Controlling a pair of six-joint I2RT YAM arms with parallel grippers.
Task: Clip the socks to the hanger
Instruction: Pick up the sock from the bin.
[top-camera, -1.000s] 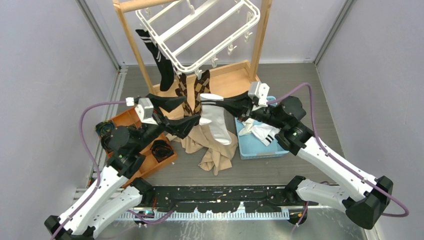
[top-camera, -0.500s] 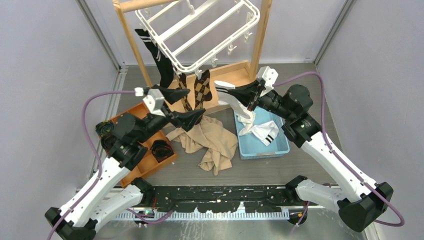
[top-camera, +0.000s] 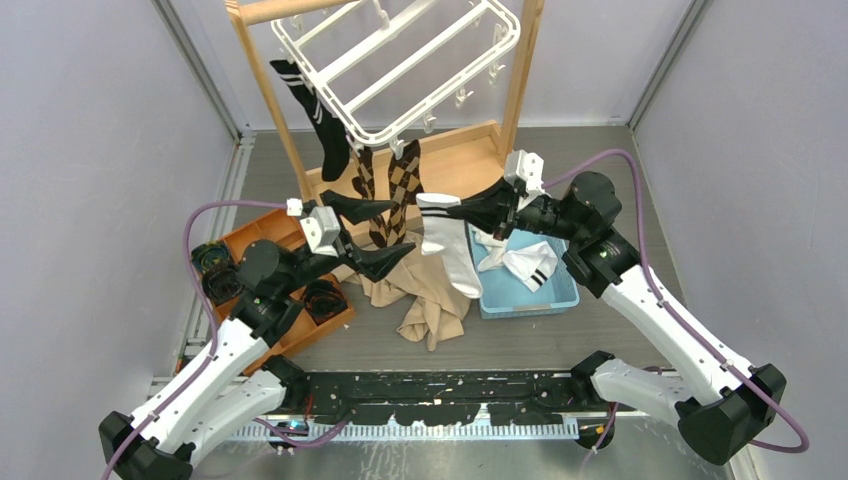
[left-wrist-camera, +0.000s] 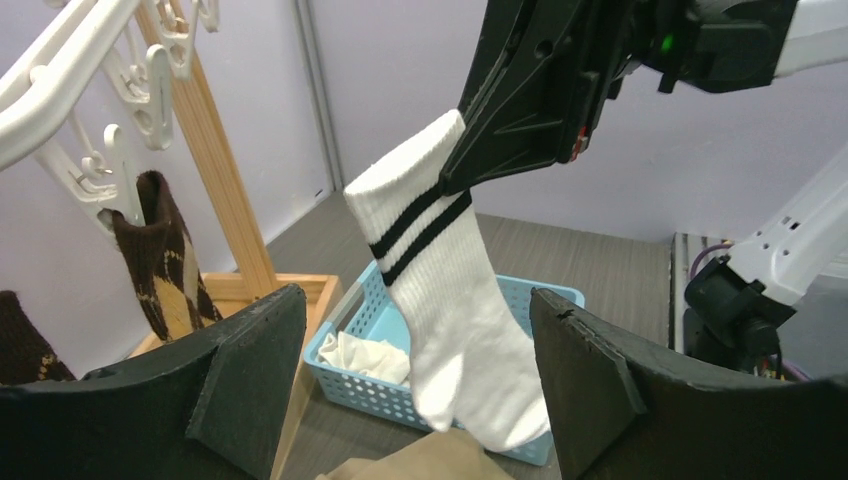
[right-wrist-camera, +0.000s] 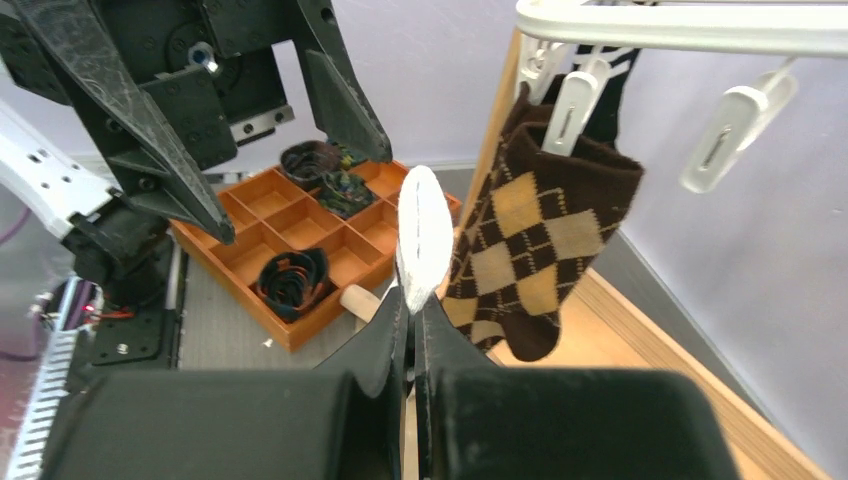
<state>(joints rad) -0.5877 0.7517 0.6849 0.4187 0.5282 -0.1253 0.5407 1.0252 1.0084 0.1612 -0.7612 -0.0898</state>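
Note:
My right gripper is shut on the cuff of a white sock with black bands, which hangs free over the cloth and basket. In the right wrist view the sock's edge sticks up from the pinched jaws. My left gripper stands wide open just left of this sock; its wrist view shows the sock hanging between and beyond its fingers, untouched. The white hanger slants overhead. A black striped sock and two brown argyle socks hang clipped to its near rim.
A beige cloth lies crumpled on the table. A blue basket to the right holds another white banded sock. An orange compartment tray with rolled dark socks sits on the left. The wooden stand carries the hanger.
The right gripper lifted the white sock back and right, then swung it left again; it now hangs near the argyle socks. The left gripper shifted right and nearer, jaws still wide.

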